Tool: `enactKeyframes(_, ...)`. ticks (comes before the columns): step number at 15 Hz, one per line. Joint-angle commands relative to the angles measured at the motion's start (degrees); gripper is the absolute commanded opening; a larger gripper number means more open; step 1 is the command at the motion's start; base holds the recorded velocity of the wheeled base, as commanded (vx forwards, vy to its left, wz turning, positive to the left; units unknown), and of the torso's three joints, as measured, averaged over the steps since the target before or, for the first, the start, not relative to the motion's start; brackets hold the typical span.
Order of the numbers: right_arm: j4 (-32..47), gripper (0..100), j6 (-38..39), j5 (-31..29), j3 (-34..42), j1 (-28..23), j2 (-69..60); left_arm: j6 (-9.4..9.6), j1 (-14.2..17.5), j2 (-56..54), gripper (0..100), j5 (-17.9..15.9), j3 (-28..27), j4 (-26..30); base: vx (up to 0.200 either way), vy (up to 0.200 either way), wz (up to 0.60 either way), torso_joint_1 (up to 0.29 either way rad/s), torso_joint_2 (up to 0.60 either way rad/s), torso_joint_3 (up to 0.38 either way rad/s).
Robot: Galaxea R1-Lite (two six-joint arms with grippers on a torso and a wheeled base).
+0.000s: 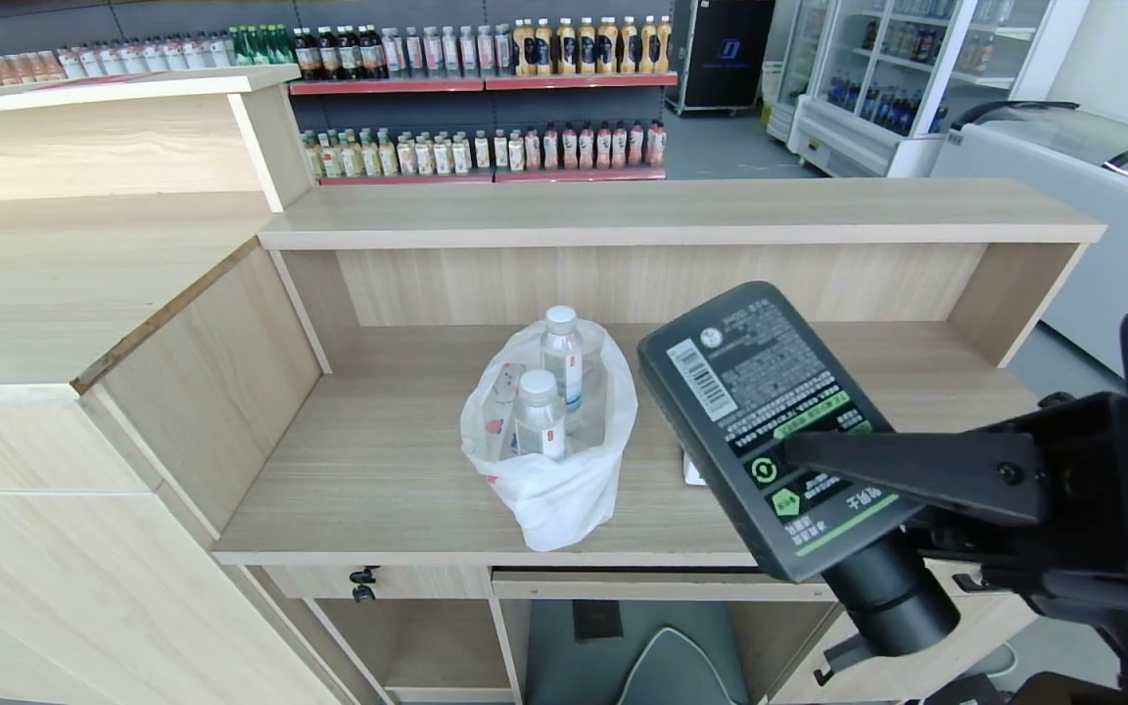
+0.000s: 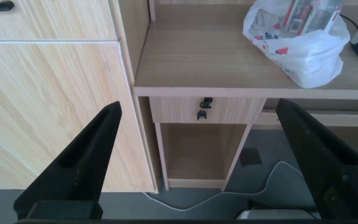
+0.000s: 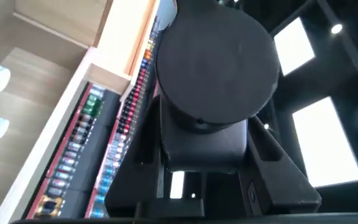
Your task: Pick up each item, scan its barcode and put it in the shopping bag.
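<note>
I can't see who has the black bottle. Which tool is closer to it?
Right. The right tool is clamped on the black bottle, held up beside the shopping bag. The left tool hangs open, low before the counter, well away from it.

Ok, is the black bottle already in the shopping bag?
No, the right gripper holds the black bottle up in the air, outside the shopping bag.
</note>
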Motion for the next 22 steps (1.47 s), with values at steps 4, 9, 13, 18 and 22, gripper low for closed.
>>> enactKeyframes(4,-0.1,0,-0.1,2.7,1.9,0.3,-0.3,-0.03,0.0,0.0,100,0.0,0.0,0.0,0.000,0.000,0.00,0.000,0.00,0.000)
enactKeyframes(9,1.2,0,-0.5,2.7,3.9,0.3,-3.0,-0.03,0.0,0.0,100,0.0,0.0,0.0,0.000,0.000,0.00,0.000,0.00,0.000)
enactKeyframes(13,6.0,0,-3.6,3.0,4.4,0.6,-4.3,-0.03,0.0,0.0,100,0.0,0.0,0.0,0.000,0.000,0.00,0.000,0.00,0.000)
enactKeyframes(18,5.8,0,-3.5,2.8,3.8,4.3,-1.6,-0.03,0.0,0.0,100,0.0,0.0,0.0,0.000,0.000,0.00,0.000,0.00,0.000)
enactKeyframes(22,6.1,0,-3.2,2.8,3.7,4.9,-1.6,-0.03,0.0,0.0,100,0.0,0.0,0.0,0.000,0.000,0.00,0.000,0.00,0.000)
